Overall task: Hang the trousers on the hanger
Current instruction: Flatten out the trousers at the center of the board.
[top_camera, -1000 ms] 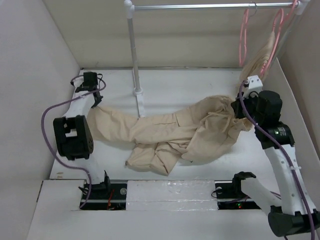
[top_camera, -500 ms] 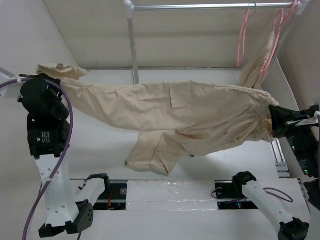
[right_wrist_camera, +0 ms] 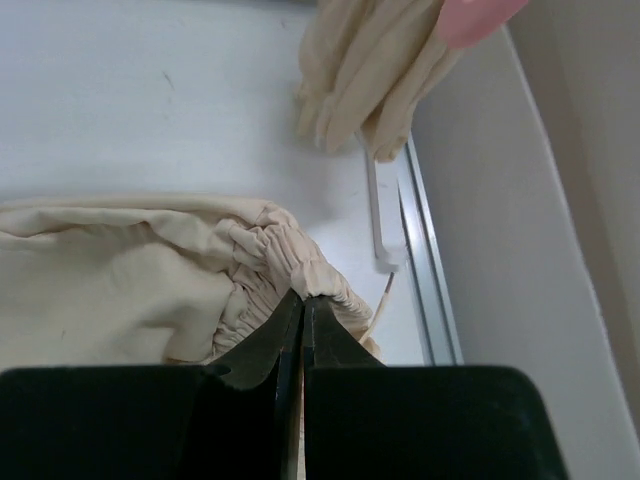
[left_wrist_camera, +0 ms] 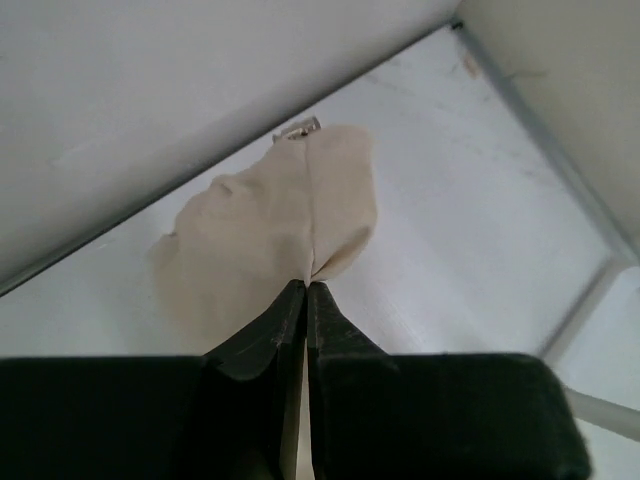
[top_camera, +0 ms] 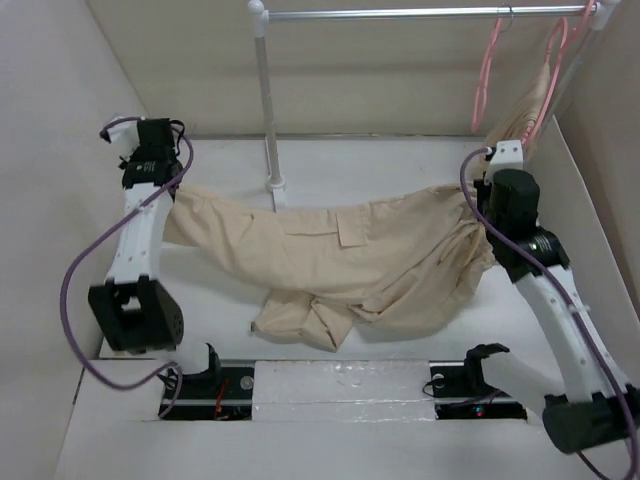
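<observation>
The pale beige trousers (top_camera: 340, 250) hang stretched between my two grippers, with the middle sagging and one leg bunched on the table at the front. My left gripper (top_camera: 176, 192) is shut on a leg end (left_wrist_camera: 280, 225), its tips (left_wrist_camera: 306, 286) pinching the cloth. My right gripper (top_camera: 479, 200) is shut on the gathered elastic waistband (right_wrist_camera: 285, 255), its tips (right_wrist_camera: 303, 297) closed on it. The empty pink hanger (top_camera: 486, 70) hangs from the rail at the back right, above and behind my right gripper.
A second pink hanger (top_camera: 552, 55) holds a smaller bunched beige garment (top_camera: 520, 115), which also shows in the right wrist view (right_wrist_camera: 365, 70). The rail (top_camera: 400, 13) rests on a white post (top_camera: 268, 110) behind the trousers. Walls close in on both sides; a metal track (right_wrist_camera: 425, 250) runs along the right.
Both arms have come down and inward from a raised, wide spread. The trousers, taut in the air half a second ago, now sag with more cloth on the table.
</observation>
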Controlling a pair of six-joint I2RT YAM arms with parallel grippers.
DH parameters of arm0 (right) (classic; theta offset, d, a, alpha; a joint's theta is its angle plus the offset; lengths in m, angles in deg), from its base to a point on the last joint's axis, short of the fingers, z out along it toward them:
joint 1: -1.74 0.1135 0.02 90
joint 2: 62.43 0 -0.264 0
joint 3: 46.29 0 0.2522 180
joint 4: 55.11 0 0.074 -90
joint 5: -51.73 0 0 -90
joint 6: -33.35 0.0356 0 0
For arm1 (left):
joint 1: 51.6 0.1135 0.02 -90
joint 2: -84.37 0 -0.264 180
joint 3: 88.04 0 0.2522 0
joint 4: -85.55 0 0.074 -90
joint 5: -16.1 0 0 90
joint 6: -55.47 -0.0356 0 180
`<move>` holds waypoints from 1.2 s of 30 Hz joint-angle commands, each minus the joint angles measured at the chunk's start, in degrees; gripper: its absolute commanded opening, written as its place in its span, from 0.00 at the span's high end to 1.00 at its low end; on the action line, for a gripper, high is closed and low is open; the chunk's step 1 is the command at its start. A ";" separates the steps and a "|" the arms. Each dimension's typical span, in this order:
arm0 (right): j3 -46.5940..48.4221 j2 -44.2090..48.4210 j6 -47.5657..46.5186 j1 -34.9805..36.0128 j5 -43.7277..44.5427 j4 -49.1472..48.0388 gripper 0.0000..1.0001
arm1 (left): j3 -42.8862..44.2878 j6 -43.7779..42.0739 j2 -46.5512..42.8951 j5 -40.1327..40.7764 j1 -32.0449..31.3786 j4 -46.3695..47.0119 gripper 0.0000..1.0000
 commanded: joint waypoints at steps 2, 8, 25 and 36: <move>1.00 -12.47 2.72 -11.58 -3.99 -17.44 1.00 | 12.02 -3.79 14.68 -2.12 0.32 5.72 1.00; 5.05 -24.20 7.13 -17.04 -9.79 -22.28 0.73 | 37.07 -5.29 35.29 -6.60 -2.92 -7.83 0.43; -14.27 5.04 7.50 -0.80 -35.99 -5.68 1.00 | -28.84 15.86 -17.00 -16.73 -41.92 -10.78 0.86; -16.83 10.50 4.49 4.31 -39.51 4.25 0.70 | -41.50 62.08 -21.91 -18.12 -69.45 -21.19 0.43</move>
